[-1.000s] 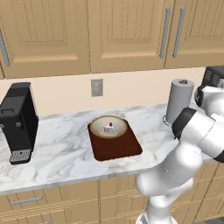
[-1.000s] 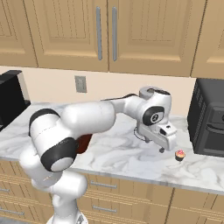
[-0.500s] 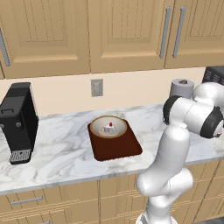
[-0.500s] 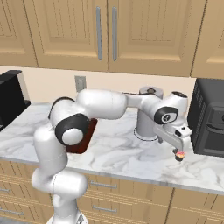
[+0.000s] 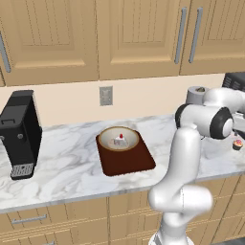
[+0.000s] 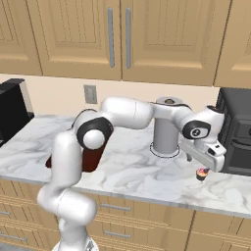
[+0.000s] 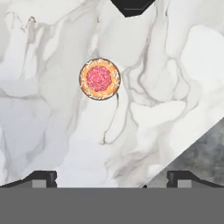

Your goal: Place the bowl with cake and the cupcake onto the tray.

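Pink frosting, ringed by a brown wrapper: the tiny cupcake (image 7: 99, 79) sits on the white marble counter (image 7: 52, 131), seen from straight above in my hand view. My jaws stand wide apart and hold nothing; my gripper (image 7: 111, 177) hangs above the cupcake, and the cupcake lies off the midline between my tips, toward the upper left of that view.

Step in hand, as I judge it: the reach for the cupcake. To do it well I should shift until the cupcake sits midway between my fingers, then drop straight down and close on the wrapper, not the frosting. It is small and likely light; a glancing finger could tip it or push it along the marble.

The shallow tan bowl with the white cake slice (image 5: 118, 139) already rests on the flat dark-brown rectangular tray (image 5: 125, 158), well apart from me along the counter.

Around me: a grey paper-towel roll on its stand (image 6: 166, 125) near the cupcake (image 6: 201, 173), and a black oven-like appliance (image 6: 237, 132) just beside it, with the grey floor beyond the counter's edge at the lower right of my hand view. A black coffee machine (image 5: 20, 134) stands at the far end. The carry toward the tray must swing past the roll.
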### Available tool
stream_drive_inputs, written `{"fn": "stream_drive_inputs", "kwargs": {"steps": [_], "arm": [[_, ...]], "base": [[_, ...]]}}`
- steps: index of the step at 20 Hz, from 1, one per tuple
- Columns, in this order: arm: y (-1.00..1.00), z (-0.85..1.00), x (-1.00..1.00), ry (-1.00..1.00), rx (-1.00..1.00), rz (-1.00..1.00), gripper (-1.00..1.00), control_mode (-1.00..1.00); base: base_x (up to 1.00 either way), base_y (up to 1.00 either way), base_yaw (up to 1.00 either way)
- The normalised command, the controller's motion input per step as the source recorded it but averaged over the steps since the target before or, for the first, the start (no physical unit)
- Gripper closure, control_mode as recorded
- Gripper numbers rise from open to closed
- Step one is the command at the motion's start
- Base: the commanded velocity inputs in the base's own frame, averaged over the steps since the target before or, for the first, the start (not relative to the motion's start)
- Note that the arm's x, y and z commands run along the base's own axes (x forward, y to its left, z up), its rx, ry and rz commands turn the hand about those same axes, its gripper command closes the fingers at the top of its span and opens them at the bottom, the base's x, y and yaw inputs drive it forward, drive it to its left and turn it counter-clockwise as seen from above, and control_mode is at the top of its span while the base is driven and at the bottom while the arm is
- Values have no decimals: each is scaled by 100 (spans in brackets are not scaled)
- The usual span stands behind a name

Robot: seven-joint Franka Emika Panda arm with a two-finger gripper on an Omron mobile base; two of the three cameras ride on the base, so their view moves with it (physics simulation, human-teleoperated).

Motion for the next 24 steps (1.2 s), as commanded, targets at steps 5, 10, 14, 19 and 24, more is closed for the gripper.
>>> {"fn": "stream_drive_inputs", "kwargs": {"steps": [5, 10, 14, 19, 24], "arm": [[-18, -34, 32, 3, 0, 0, -100, -100], [-15, -35, 32, 5, 0, 0, -100, -100], [-7, -34, 17, 9, 0, -1, -100, -100], [-3, -31, 22, 5, 0, -2, -100, -100], [-3, -17, 25, 0, 0, -2, -100, -100]], "base": [[0, 0, 0], [0, 0, 0], [0, 0, 0], [0, 0, 0], [0, 0, 0]]}}
